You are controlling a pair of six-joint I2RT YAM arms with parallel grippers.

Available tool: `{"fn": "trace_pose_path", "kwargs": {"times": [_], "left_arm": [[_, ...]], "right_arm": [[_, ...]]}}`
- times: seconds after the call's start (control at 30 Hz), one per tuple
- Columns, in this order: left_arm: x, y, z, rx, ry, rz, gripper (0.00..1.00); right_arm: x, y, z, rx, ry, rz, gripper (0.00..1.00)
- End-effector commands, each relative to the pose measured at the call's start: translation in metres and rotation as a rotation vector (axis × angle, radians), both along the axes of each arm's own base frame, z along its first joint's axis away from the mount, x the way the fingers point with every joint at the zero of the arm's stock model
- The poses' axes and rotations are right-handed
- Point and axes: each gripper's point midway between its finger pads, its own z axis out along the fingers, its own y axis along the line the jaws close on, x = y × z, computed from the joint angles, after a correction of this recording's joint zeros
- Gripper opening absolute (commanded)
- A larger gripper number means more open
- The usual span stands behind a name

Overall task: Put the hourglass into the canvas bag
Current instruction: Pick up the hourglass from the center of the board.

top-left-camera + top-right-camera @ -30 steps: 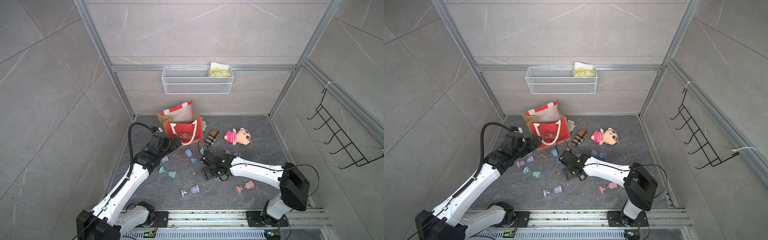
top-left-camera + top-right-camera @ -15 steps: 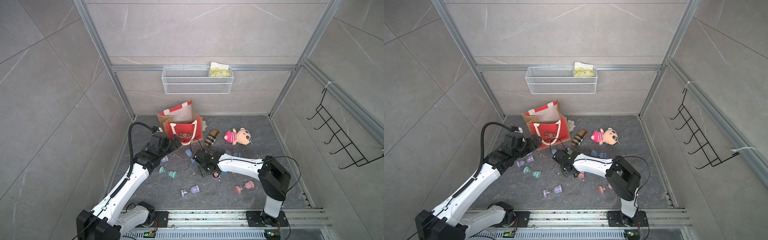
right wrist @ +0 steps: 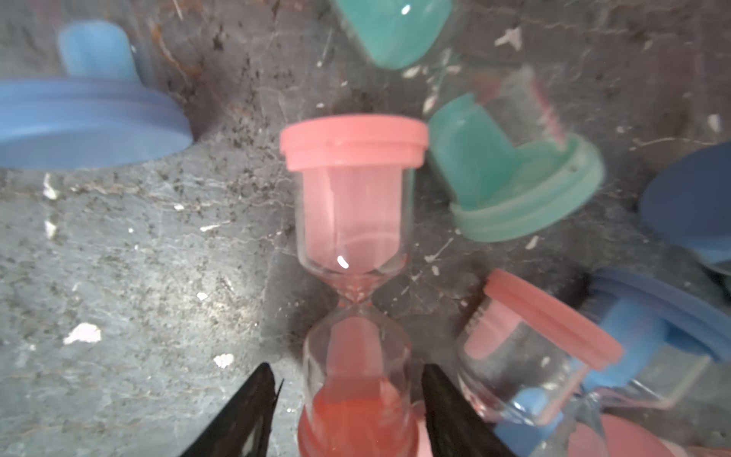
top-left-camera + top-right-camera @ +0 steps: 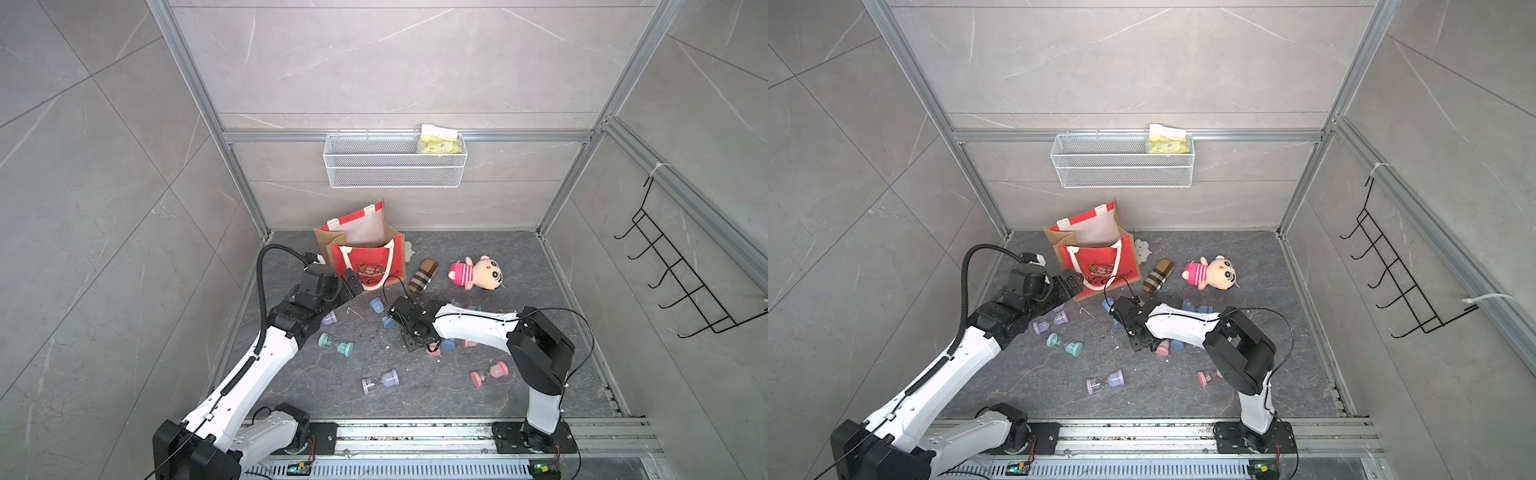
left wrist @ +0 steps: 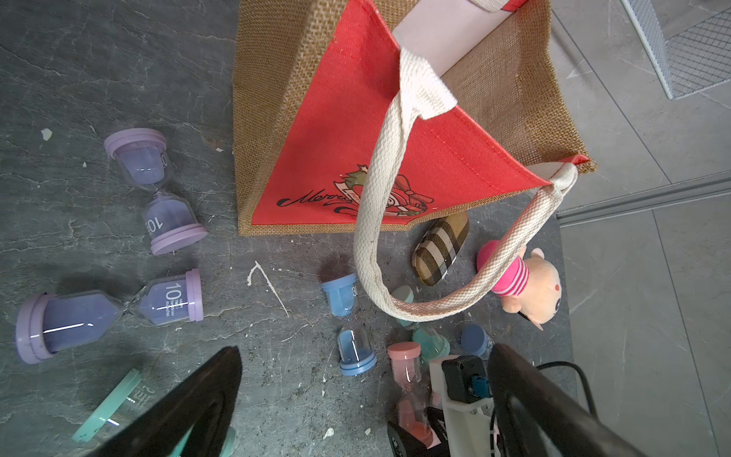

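Right wrist view: our right gripper (image 3: 347, 370) straddles the pink hourglass (image 3: 352, 221) at its lower bulb, jaws not yet pinching. We squeeze gently, centred, clear of the neighbouring pink-capped bulb (image 3: 526, 348). It lies at five o'clock from the canvas bag (image 4: 365, 266); the left gripper (image 5: 366, 350) gapes empty.

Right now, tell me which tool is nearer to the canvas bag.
Left. The left tool hovers open just in front of the canvas bag, by its red front panel. The right tool is farther out on the floor, straddling a pink hourglass.
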Motion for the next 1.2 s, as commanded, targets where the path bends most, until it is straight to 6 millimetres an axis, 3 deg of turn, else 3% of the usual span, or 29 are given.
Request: {"fn": "trace_pose_path", "kwargs": {"times": [0.0,0.27,0.5,1.17], "left_arm": [[-0.001,0.001,0.000,0.025,-0.003,-0.012,1.00],[-0.002,0.000,-0.003,0.026,0.008,-0.016,1.00],[-0.001,0.001,-0.003,0.033,0.007,-0.015,1.00],[0.000,0.005,0.006,0.059,-0.015,-0.006,1.00]], "right_arm": [[-0.007,-0.002,-0.012,-0.011,0.035,0.005,0.60],[-0.014,-0.006,-0.023,-0.014,0.063,-0.001,0.62],[-0.014,-0.012,-0.028,-0.025,0.060,-0.016,0.53],[-0.008,0.001,0.016,0.107,-0.020,-0.003,0.13]]}}
